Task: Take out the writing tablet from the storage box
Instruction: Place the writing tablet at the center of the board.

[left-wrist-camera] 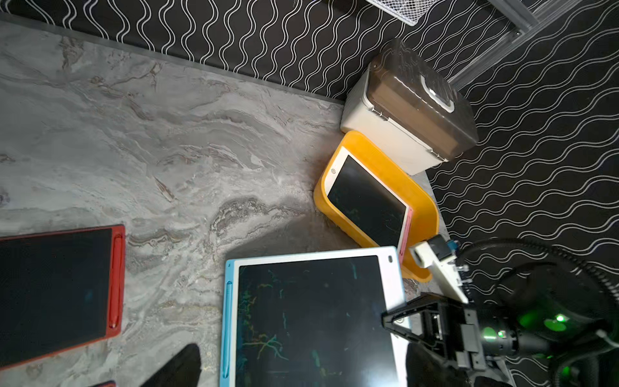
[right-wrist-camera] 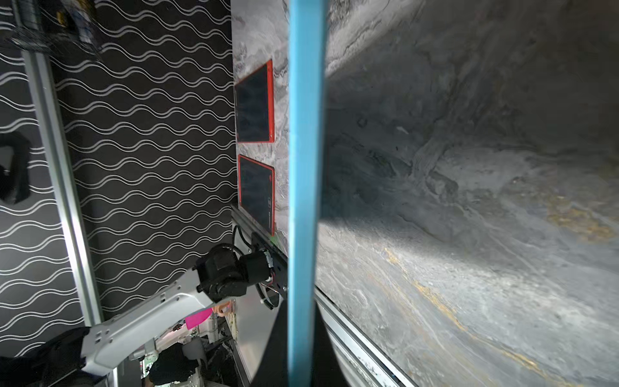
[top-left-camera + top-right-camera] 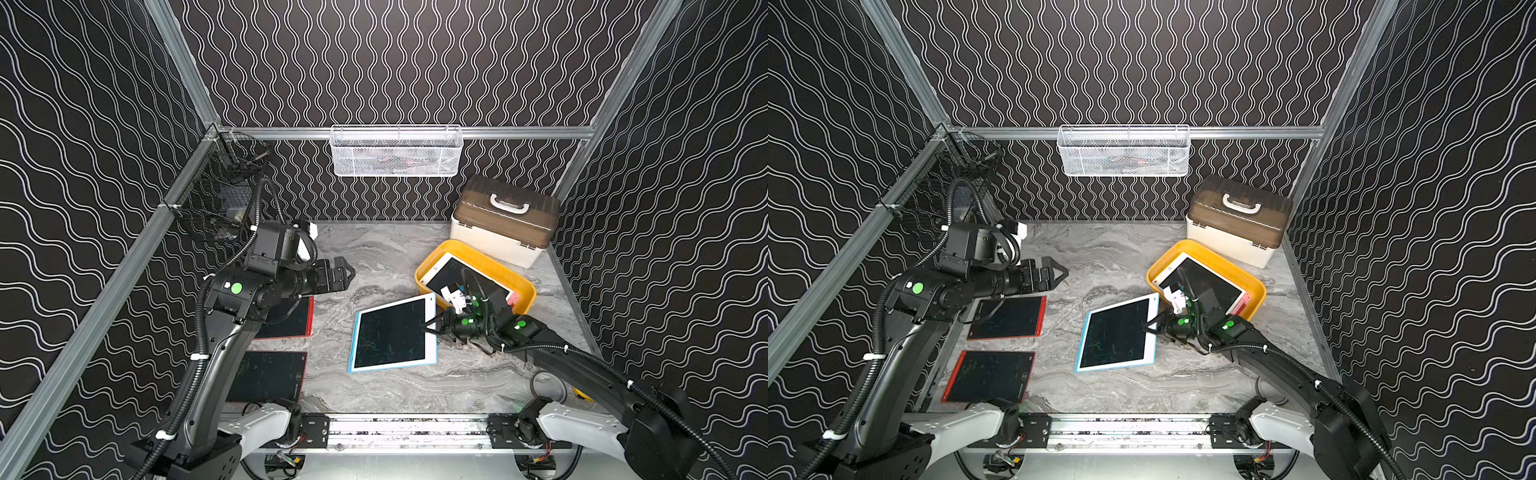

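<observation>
A blue-and-white writing tablet (image 3: 392,332) (image 3: 1117,332) (image 1: 311,318) with a dark screen is held up over mid-table, just outside the yellow storage box (image 3: 515,282) (image 3: 1254,286) (image 1: 425,207). My right gripper (image 3: 430,328) (image 3: 1150,328) (image 1: 390,323) is shut on its box-side edge. The right wrist view shows that tablet's blue edge (image 2: 304,167) between the jaws. A second, white-and-pink tablet (image 3: 453,274) (image 1: 365,201) lies inside the box. My left gripper (image 3: 343,276) (image 3: 1057,274) hovers open and empty over the left of the table.
Two red-framed tablets (image 3: 291,320) (image 3: 270,376) lie flat at the left, under my left arm. A cream case with a brown lid (image 3: 505,220) stands behind the box. A white mesh basket (image 3: 397,151) hangs on the back wall, and a black wire basket (image 3: 220,191) on the left wall.
</observation>
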`<state>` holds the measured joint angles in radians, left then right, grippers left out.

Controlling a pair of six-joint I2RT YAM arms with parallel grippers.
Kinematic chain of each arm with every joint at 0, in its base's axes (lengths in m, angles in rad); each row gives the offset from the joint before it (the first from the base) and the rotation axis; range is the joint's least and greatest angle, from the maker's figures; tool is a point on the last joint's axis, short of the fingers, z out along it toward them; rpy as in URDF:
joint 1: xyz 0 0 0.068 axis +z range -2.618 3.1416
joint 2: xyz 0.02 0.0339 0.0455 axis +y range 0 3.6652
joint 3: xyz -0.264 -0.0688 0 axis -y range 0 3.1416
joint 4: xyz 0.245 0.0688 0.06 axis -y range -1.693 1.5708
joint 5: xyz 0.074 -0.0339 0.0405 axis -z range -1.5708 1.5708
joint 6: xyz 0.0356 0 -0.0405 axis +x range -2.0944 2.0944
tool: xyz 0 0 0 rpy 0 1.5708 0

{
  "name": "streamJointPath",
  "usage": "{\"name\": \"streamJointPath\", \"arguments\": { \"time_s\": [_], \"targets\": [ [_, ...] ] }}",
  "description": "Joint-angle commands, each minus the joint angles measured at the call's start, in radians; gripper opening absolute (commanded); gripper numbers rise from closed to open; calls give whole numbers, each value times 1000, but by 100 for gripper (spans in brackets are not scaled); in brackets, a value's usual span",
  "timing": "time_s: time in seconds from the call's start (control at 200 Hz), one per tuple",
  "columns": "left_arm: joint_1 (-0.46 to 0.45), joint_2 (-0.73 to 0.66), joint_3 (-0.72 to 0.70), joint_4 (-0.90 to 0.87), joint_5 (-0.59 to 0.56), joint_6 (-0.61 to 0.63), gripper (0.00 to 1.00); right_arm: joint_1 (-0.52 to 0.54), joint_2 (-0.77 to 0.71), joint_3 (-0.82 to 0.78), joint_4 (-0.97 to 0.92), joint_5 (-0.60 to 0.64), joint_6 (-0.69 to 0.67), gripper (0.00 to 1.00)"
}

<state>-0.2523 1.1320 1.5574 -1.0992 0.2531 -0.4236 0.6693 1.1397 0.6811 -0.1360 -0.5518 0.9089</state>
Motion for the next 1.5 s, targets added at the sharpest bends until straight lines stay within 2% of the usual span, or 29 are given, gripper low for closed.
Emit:
{"name": "streamJointPath", "arguments": {
  "time_s": [0.0,0.195,0.395,0.575,0.836,1.261,1.496],
  "targets": [
    [-35,-18,-6,-10,-29,-22,99,84,7,-55,141,115,102,1],
    [-64,-67,-53,-11,-26,-30,99,204,53,-165,284,223,182,3],
    [-81,-113,-70,-58,-57,-24,99,259,189,-244,523,241,269,5],
    [-89,-118,-61,-90,-62,-19,99,280,264,-181,456,241,234,6],
    [-91,-142,-84,-110,-54,-23,99,307,334,-219,529,236,285,7],
    [-90,-141,-79,-110,-46,-24,99,319,310,-285,491,235,301,8],
    [-91,-137,-80,-108,-43,-32,99,319,387,-285,509,183,292,11]
  ]
}}
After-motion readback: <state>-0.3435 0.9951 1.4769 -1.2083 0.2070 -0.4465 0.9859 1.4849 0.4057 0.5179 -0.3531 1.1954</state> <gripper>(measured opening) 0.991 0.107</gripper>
